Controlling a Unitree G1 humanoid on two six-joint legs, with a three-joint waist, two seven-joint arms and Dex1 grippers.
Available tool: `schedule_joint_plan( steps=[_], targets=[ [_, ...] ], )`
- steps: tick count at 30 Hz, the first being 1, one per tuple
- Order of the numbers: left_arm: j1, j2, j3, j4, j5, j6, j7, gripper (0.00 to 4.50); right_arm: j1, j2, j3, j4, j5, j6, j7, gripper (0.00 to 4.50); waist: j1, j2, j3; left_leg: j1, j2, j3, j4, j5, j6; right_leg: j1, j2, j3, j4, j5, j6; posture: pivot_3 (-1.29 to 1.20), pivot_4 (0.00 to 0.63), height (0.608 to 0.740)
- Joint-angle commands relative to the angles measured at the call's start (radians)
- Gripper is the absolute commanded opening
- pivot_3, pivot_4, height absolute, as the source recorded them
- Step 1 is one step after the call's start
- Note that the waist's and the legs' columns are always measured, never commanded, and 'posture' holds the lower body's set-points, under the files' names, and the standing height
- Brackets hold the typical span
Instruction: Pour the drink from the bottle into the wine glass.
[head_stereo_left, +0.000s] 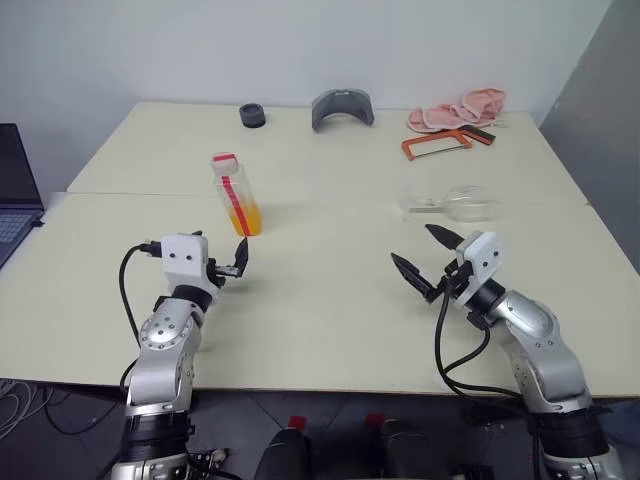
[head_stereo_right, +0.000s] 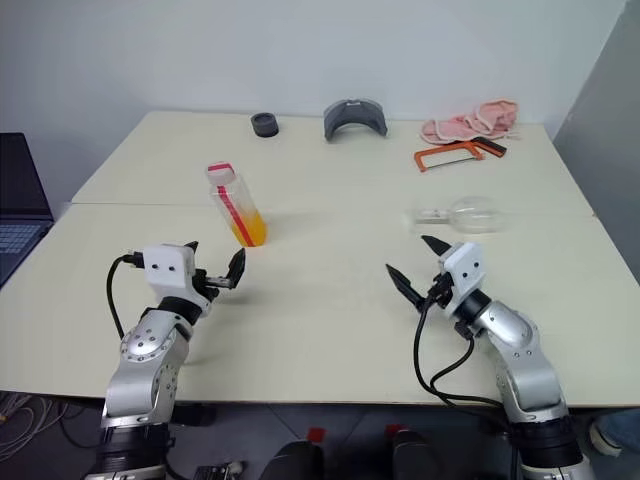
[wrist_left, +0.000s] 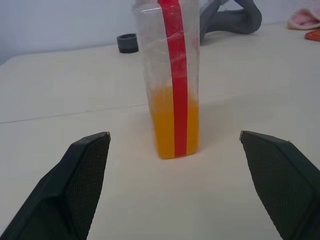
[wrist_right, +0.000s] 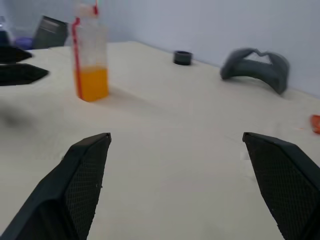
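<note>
The bottle (head_stereo_left: 236, 195) stands upright on the left half of the table (head_stereo_left: 320, 320), its red-and-white cap on. The orange drink (wrist_left: 175, 122) fills its lower part. My left gripper (head_stereo_left: 222, 250) is open just short of the bottle and points at it without touching; the bottle shows a little past the fingers (wrist_left: 85, 170) in the left wrist view. The wine glass (head_stereo_left: 458, 203) lies on its side on the right half. In front of the glass, my right gripper (head_stereo_left: 413, 244) is open and empty, turned toward the left, so the bottle (wrist_right: 90, 55) also appears far off in the right wrist view.
Along the far edge sit a small black ring (head_stereo_left: 252, 115), a grey curved piece (head_stereo_left: 342, 108), a pink cloth (head_stereo_left: 458, 110) and an orange hacksaw (head_stereo_left: 435, 145). A laptop (head_stereo_left: 15, 195) lies beyond the left edge. A seam (head_stereo_left: 330, 203) runs across the table behind the bottle.
</note>
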Motion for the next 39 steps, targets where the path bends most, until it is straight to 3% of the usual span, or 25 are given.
schedule_joint_plan(
  steps=[1,7,11,15,39],
  targets=[
    [-0.067,-0.003,0.009,-0.012,-0.004,0.034,0.029,4.46,-0.051,-0.022,0.004,-0.086,0.073,0.113,0.028,4.50,0.000,-0.001,0.000,0.000,0.000,0.000,0.000,0.000,0.000,0.000,0.000,0.000,0.000,0.000,0.000,0.00,0.150,0.740],
    [-0.185,0.002,-0.013,0.065,0.035,0.058,0.057,4.46,-0.113,-0.048,0.024,-0.120,0.111,0.231,0.045,4.50,0.000,-0.002,0.001,-0.001,-0.002,0.000,0.000,0.000,0.000,-0.001,0.000,-0.001,0.000,0.000,0.000,0.00,0.150,0.740],
    [-0.240,-0.010,-0.017,0.133,0.051,0.043,0.077,4.46,-0.121,-0.048,0.027,-0.116,0.089,0.231,0.041,4.50,0.000,-0.002,0.001,-0.002,-0.004,-0.001,0.000,0.000,0.000,-0.002,0.000,-0.001,-0.001,0.000,0.000,0.00,0.150,0.740],
    [-0.301,-0.024,-0.024,0.212,0.068,0.026,0.108,4.46,-0.125,-0.045,0.023,-0.113,0.086,0.230,0.039,4.50,0.001,-0.002,0.001,-0.013,-0.006,-0.003,0.003,0.001,-0.001,-0.011,-0.002,-0.002,0.001,0.000,0.001,0.00,0.150,0.740],
    [-0.550,-0.070,-0.023,0.478,0.104,-0.035,0.216,4.46,-0.201,-0.005,0.061,-0.050,0.069,0.210,0.079,4.50,0.000,-0.003,0.002,-0.015,-0.012,-0.009,0.003,0.003,-0.004,-0.012,-0.005,-0.003,0.000,0.000,0.000,0.00,0.150,0.740]
  ],
)
